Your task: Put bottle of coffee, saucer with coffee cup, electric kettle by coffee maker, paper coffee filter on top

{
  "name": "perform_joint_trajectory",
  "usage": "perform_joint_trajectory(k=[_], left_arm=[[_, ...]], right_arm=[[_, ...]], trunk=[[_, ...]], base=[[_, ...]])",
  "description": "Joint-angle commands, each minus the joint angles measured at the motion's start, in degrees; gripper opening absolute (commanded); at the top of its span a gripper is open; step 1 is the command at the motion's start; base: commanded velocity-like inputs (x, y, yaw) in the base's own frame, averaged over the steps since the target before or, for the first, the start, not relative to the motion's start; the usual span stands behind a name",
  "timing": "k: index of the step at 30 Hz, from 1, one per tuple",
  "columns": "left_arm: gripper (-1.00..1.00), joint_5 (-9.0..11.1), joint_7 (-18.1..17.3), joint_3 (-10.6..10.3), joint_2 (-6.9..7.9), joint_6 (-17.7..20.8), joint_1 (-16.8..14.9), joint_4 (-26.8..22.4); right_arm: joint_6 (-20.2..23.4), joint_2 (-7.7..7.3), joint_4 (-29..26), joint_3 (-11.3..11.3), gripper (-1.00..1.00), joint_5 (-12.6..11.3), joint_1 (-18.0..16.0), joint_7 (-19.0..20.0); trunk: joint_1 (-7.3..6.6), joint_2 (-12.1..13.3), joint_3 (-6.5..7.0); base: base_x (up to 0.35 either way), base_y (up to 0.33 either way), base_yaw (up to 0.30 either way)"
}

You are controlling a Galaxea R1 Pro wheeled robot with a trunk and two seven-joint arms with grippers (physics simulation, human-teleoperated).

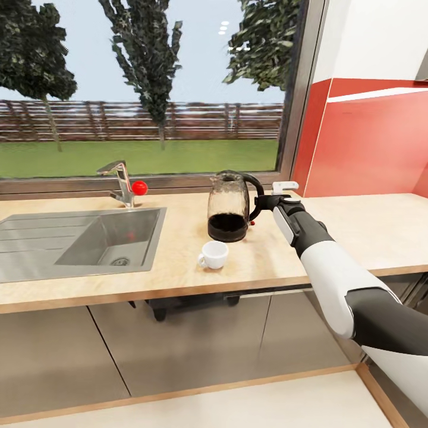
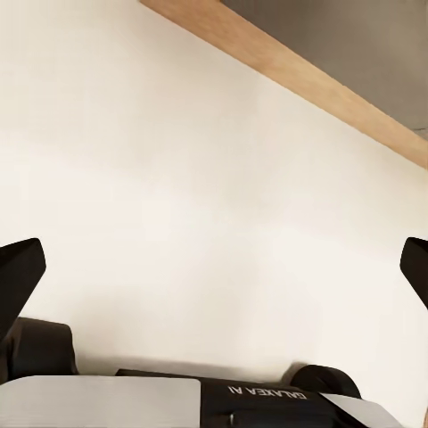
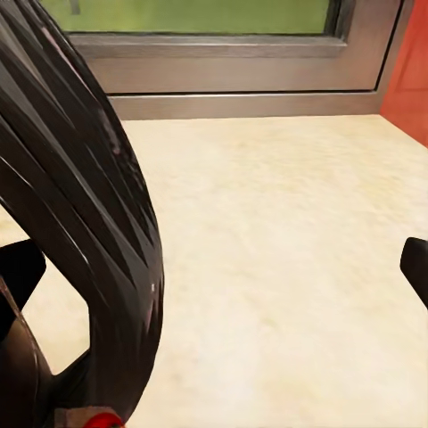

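Note:
The electric kettle (image 1: 229,205), a glass jug with black base, lid and looped handle, stands upright on the kitchen countertop (image 1: 356,232) below the window. My right gripper (image 1: 270,202) is at its handle, reaching in from the right. In the right wrist view the black handle (image 3: 98,205) looms large between the spread fingertips, close to one of them, and the right gripper (image 3: 218,267) is open. A small white coffee cup (image 1: 213,254) sits on the worktop just in front of the kettle. My left gripper (image 2: 214,267) hangs open over pale floor, holding nothing.
A steel sink (image 1: 89,238) with a faucet (image 1: 122,181) and red knob lies left of the kettle. A red backsplash (image 1: 368,148) rises behind the bare right stretch of worktop. Grey cabinet fronts (image 1: 178,345) run below the counter edge.

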Motion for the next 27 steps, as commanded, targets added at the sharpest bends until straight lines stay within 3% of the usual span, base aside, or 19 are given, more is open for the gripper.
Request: perform_joint_trajectory(k=[1,20,21,27], left_arm=[[1.0,0.2,-0.2,0.0,0.04,0.2,0.0,0.0],[1.0,0.2,-0.2,0.0,0.07,0.2,0.0,0.0],[1.0,0.2,-0.2,0.0,0.07,0.2,0.0,0.0],[1.0,0.2,-0.2,0.0,0.06,0.2,0.0,0.0]], right_arm=[[0.3,-0.06,-0.1,0.4,1.0,-0.4,0.0,-0.5],[0.3,-0.09,-0.1,0.4,1.0,-0.6,0.0,-0.4],[0.3,-0.09,-0.1,0.4,-1.0,-0.6,0.0,-0.4],[0.3,-0.09,-0.1,0.4,-1.0,-0.7,0.0,-0.4]], trunk=[[-0.01,0.0,-0.06],[-0.01,0.0,-0.06],[-0.01,0.0,-0.06],[-0.01,0.0,-0.06]], base=[[0.001,0.0,0.0],[0.025,0.0,0.0],[0.0,0.0,0.0],[0.0,0.0,0.0]])
